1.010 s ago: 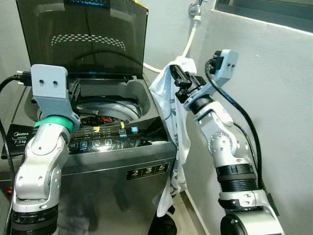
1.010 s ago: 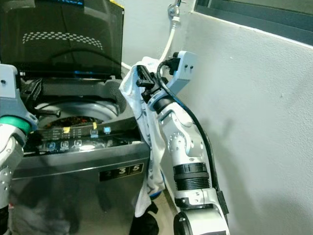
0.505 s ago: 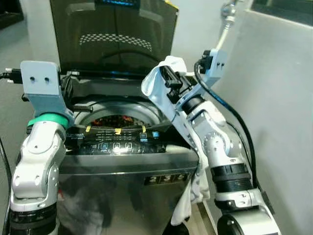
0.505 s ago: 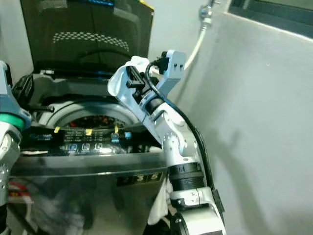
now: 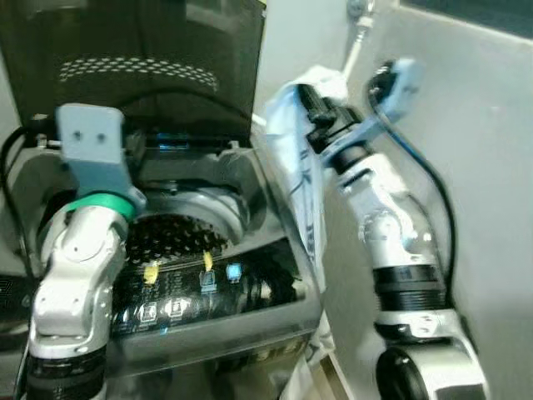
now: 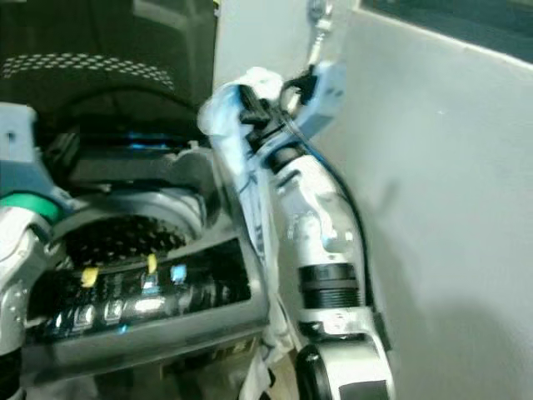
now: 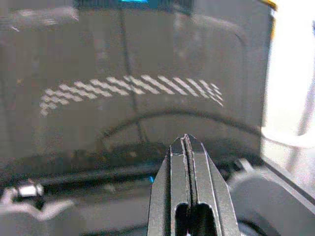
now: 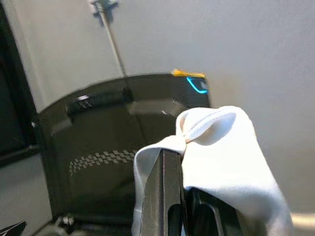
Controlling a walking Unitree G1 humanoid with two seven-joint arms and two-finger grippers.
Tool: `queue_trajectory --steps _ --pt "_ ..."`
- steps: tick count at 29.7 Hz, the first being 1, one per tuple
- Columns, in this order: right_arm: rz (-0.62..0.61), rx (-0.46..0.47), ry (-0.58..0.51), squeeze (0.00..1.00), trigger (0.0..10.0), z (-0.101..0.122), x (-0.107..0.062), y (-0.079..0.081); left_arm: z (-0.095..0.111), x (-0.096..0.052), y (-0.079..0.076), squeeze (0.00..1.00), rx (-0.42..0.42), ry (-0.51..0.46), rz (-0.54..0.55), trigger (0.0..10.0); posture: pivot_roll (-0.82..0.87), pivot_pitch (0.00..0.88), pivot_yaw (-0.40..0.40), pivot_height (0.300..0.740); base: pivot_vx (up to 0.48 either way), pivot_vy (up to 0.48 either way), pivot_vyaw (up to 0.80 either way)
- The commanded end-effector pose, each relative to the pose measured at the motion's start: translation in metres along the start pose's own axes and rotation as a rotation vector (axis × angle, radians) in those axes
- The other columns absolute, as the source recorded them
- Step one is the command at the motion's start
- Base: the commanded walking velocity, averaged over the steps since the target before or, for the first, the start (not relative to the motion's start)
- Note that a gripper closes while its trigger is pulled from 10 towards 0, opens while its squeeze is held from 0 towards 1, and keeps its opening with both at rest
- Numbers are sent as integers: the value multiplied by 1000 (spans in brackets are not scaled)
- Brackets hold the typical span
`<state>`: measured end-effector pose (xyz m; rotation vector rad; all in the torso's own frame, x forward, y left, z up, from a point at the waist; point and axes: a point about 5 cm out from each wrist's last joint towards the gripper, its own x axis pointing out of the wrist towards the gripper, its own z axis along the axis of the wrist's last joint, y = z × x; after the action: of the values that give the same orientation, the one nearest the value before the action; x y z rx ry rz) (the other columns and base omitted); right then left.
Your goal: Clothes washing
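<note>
Upper right of centre in the left eye view, the right hand (image 5: 310, 104) is clamped on a bunched fold of a white patterned garment (image 5: 293, 179). The right wrist view confirms it: the black fingers (image 8: 165, 196) are pressed together with pale cloth puffing out over their tips. From that pinch the garment hangs in a long drape down the middle of the frame, along the right-hand edge of the top-loading washing machine (image 5: 250, 333), with its tail reaching the lower edge of the picture beside the cabinet. Holding it high by one bunch seems meant to lift the cloth above the machine's rim so it can be carried over the opening; as it hangs, most of the fabric is outside the tub, so it would likely need to travel toward the left of the frame before letting go.

Left of centre, the left hand (image 7: 187, 162) has its fingers together on nothing, raised in front of the machine's dark tinted lid (image 5: 141, 67), which stands upright at the top left and leaves the opening free. Below it the perforated drum (image 5: 171, 237) sits centre-left, and the control panel (image 5: 191, 287) with lit icons runs across the lower left. A pale wall (image 5: 483, 167) occupies the right side.
</note>
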<state>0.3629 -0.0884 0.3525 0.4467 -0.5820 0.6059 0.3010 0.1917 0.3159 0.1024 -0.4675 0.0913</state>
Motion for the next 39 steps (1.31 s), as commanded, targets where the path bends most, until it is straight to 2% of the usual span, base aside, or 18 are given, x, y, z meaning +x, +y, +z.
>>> queue_trajectory --steps 1,15,17,20,22,23,25,26,27,28,32,33,34,35,36,37,38,39 --pt "52 14 -20 0 10000 2 6 13 1 -2 4 0 4 -8 21 10000 75 0 -92 740 0 0 0" --pt "103 -7 15 0 10000 -1 8 17 -1 -3 -2 0 7 -10 8 10000 62 0 -93 740 0 0 0" --pt "211 0 -36 0 10000 22 27 34 -1 -2 -1 0 36 -21 10 10000 49 0 -78 740 0 0 0" --pt "270 -16 -63 0 10000 36 37 44 -1 -1 0 0 44 -22 15 10000 46 0 -76 740 0 0 0" --pt "387 13 -226 0 10000 92 58 68 0 3 2 0 63 -30 19 10000 41 0 -79 740 0 0 0" --pt "387 13 -226 0 10000 92 58 68 0 3 2 0 63 -30 19 10000 41 0 -79 740 0 0 0" --pt "410 298 -485 0 10000 164 65 73 2 4 2 0 75 -44 24 10000 48 0 -90 740 0 0 0" --pt "428 427 -559 0 10000 182 63 71 2 4 2 0 77 -48 27 10000 48 0 -90 740 0 0 0" --pt "428 427 -559 0 10000 182 63 71 2 4 2 0 77 -48 27 10000 48 0 -90 740 0 0 0" --pt "451 482 -558 0 10000 187 63 70 2 3 2 0 76 -50 30 10000 48 0 -90 740 0 0 0" --pt "458 485 -501 0 10000 175 64 69 2 3 3 0 77 -49 32 10000 48 0 -91 740 0 0 0" --pt "457 461 -424 0 10000 158 66 70 1 2 3 0 78 -48 33 10000 47 0 -88 740 0 0 0" --pt "457 461 -424 0 10000 158 66 70 1 2 3 0 78 -48 33 10000 47 0 -88 740 0 0 0" --pt "441 384 -269 0 10000 121 69 71 1 2 3 0 80 -47 32 10000 46 0 -81 740 0 0 0" --pt "441 384 -269 0 10000 121 69 71 1 2 3 0 80 -47 32 10000 46 0 -81 740 0 0 0" --pt "425 280 -94 0 10000 78 67 71 1 3 4 0 83 -46 31 10000 44 0 -75 740 0 0 0" --pt "425 280 -94 0 10000 78 67 71 1 3 4 0 83 -46 31 10000 44 0 -75 740 0 0 0" --pt "401 154 98 0 10000 27 59 71 0 4 4 0 87 -44 28 10000 45 0 -73 740 0 0 0"
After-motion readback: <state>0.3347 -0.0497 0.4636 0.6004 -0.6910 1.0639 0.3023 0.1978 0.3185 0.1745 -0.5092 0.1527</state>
